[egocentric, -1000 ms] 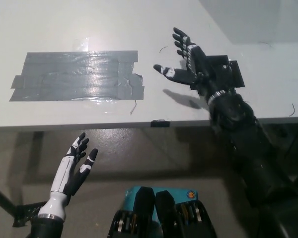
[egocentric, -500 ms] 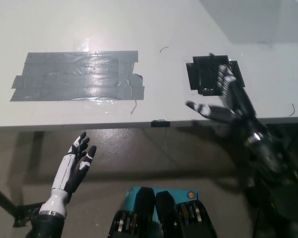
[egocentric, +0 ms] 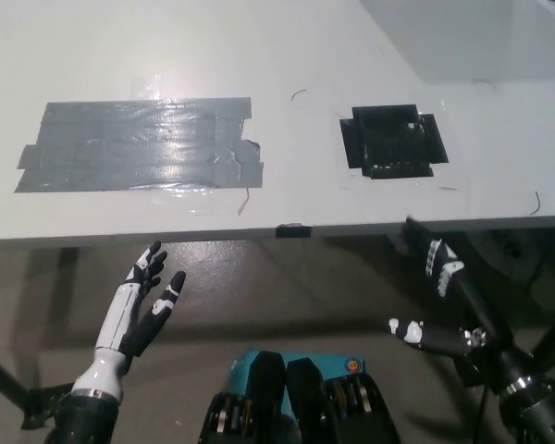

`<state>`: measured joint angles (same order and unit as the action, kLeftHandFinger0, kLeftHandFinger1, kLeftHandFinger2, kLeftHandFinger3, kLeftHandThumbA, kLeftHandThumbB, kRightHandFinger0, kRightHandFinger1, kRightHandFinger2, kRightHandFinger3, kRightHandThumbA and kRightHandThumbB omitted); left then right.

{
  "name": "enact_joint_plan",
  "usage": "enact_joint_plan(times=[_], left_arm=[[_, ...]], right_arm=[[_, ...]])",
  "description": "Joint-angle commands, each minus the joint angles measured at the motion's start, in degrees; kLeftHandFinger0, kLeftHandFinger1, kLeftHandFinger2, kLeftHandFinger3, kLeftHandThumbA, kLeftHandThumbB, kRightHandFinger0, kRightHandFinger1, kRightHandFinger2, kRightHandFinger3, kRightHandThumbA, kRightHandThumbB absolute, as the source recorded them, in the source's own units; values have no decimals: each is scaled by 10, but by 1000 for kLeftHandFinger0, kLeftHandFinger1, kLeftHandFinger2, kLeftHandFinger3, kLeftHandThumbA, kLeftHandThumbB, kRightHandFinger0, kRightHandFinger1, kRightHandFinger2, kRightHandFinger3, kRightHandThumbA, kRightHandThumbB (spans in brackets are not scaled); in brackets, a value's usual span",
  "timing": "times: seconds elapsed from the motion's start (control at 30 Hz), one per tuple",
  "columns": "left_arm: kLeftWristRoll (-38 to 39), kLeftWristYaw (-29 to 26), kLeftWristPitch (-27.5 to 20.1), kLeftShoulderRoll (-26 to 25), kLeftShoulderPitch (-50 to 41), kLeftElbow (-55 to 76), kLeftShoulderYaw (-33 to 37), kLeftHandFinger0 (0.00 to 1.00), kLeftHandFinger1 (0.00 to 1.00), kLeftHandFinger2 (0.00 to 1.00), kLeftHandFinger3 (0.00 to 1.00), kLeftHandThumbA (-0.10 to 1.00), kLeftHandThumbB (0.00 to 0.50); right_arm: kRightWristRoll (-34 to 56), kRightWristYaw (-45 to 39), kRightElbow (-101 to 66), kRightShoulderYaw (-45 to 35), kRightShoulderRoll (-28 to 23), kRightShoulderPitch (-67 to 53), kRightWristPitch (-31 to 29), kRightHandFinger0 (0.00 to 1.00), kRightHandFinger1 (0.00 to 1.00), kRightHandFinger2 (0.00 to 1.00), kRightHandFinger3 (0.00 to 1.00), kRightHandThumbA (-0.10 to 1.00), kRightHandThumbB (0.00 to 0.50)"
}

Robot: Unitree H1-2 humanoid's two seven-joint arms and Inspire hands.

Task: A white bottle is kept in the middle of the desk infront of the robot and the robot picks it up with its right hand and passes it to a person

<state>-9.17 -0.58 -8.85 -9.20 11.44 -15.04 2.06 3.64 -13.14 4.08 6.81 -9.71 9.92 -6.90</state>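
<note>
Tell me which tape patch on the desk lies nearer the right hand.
The black tape patch; the right hand hangs below the desk edge near it, while the grey tape patch lies far left.

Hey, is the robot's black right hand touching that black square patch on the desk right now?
Apart. The head view shows the right hand open below the desk edge, with bare desk between it and the black patch.

Matt tabletop, glossy tape, hard-shelled robot hands

The tabletop (egocentric: 287,55) looks smooth, pale and matt — the grey tape patch (egocentric: 139,145) on it is wrinkled and glossy, catching glare, while the black square patch (egocentric: 391,140) reads dull, possibly tape too. The left robot hand (egocentric: 143,301) shows smooth white plastic-like shells; the right robot hand (egocentric: 444,301) — dark, slightly shiny.
</note>
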Motion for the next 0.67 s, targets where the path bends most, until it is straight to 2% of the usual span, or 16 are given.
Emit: enact_joint_plan(times=[0.0, 0.33, 0.43, 0.63], left_arm=[[-5, -6, -39, -12, 3, -3, -3, 1000, 1000, 1000, 1000, 784, 0], [-14, -6, -14, -13, -7, 3, -3, 1000, 1000, 1000, 1000, 817, 14], [-11, -4, -18, -11, -10, 3, -3, 1000, 1000, 1000, 1000, 815, 17], [-10, -3, -18, -11, -11, 3, -4, 1000, 1000, 1000, 1000, 825, 31]], right_arm=[[14, -22, 27, 4, 2, 18, 8, 1000, 1000, 1000, 1000, 856, 328], [-1, -22, 73, 9, 5, 21, -3, 1000, 1000, 1000, 1000, 860, 309], [-1, -23, 73, 8, 5, 19, 1, 1000, 1000, 1000, 1000, 859, 293], [-5, -22, 79, 7, 3, 23, -2, 1000, 1000, 1000, 1000, 852, 291]])
